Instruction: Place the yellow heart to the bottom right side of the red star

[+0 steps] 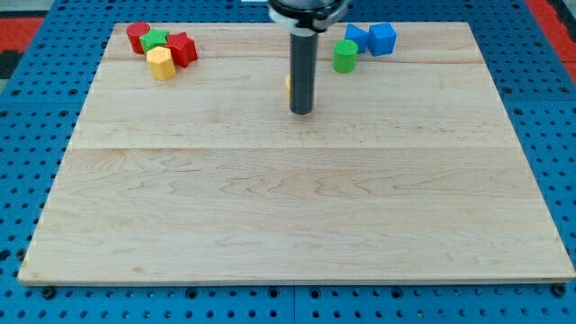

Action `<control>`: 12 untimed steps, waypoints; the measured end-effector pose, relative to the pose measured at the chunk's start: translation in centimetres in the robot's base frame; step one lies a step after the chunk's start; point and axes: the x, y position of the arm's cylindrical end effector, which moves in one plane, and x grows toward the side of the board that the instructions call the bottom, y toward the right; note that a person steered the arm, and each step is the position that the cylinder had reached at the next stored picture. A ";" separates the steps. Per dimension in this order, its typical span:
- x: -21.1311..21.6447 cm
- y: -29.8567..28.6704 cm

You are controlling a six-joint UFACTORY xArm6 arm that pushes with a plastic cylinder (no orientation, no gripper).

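My tip (301, 112) rests on the wooden board (288, 207) at upper centre. Only a thin yellow sliver (288, 87) shows at the rod's left edge. It looks like the yellow heart, mostly hidden behind the rod and touching or very near it. The red star (184, 48) lies far to the left near the board's top left corner, in a cluster of blocks.
Beside the red star are a green block (155, 40), another red block (137, 36) and a yellow hexagonal block (161, 64) just below. At top right are a green cylinder (345, 56), a blue block (356, 37) and a blue cube (383, 39).
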 end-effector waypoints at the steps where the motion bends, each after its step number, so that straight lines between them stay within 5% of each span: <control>1: 0.0 -3.4; 10: -2.4 -10.7; 12: -1.1 0.3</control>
